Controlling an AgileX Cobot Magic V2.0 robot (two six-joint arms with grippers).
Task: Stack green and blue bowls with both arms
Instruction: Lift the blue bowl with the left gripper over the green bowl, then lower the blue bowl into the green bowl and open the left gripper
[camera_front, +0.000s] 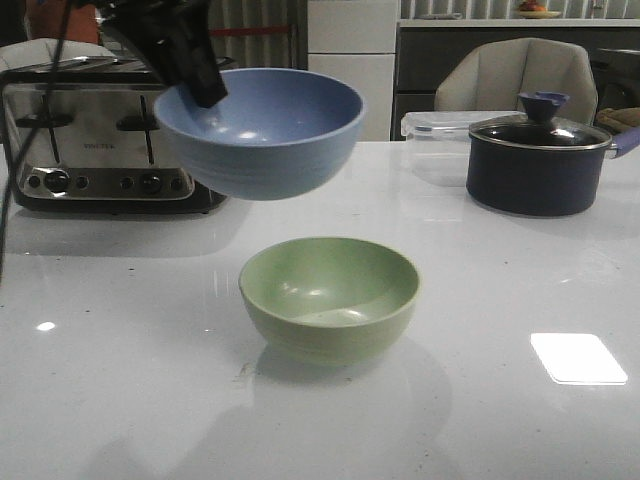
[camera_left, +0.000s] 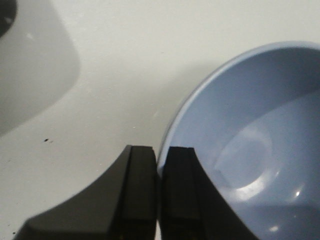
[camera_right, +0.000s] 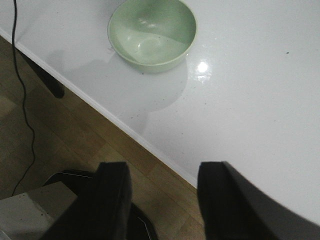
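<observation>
We see the left gripper (camera_front: 207, 88) pinching the blue bowl's (camera_front: 262, 130) rim with its 2 fingers closed, holding it above and slightly behind-left of the green bowl (camera_front: 329, 297), while the right gripper (camera_right: 162, 200) waits open and empty nearer the table (camera_right: 260, 100) edge.

The left gripper (camera_front: 205, 88) is raised above the desk's left rear, its fingers (camera_left: 142, 190) pinched nearly together. The right gripper (camera_right: 162, 197) hangs partly open past the desk's edge.
</observation>
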